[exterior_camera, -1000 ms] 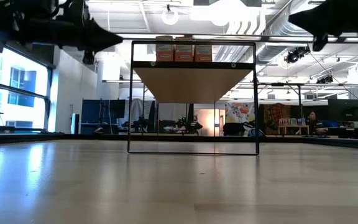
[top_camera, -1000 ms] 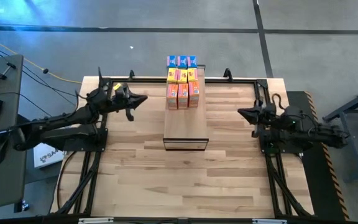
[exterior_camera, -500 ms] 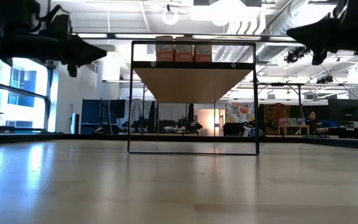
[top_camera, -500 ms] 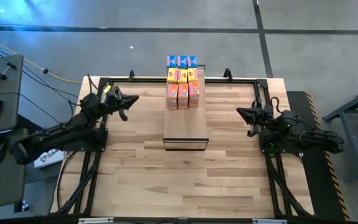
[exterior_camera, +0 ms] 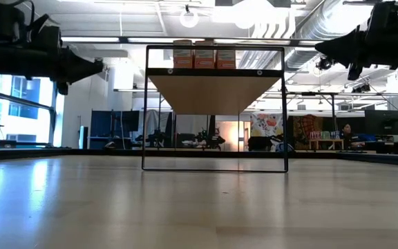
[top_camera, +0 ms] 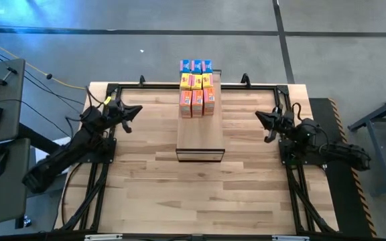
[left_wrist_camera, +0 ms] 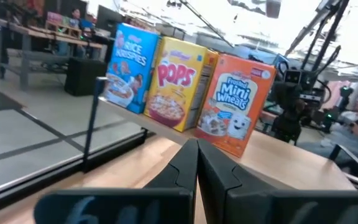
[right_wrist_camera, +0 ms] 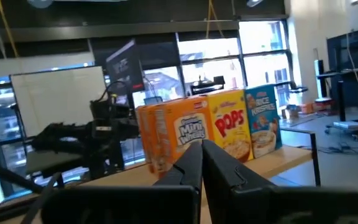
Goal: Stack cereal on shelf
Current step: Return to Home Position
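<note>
Cereal boxes [top_camera: 197, 86] in blue, yellow and orange rows on shelf [top_camera: 200, 137]; left gripper [top_camera: 137, 110] and right gripper [top_camera: 259, 116] flank it, fingers pressed together, holding nothing.

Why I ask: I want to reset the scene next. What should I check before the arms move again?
1. Left end effector shut and empty: ok.
2. Right end effector shut and empty: ok.
3. Both arms apart from the long light-wood shelf with dark end frames, one on each side of it: ok.
4. Small blue, yellow and orange cardboard cereal boxes upright in rows at one end of the shelf: ok.
5. No stray box on the slatted wooden tabletop: ok.
6. Arms fully at home pose: cannot tell.
</note>
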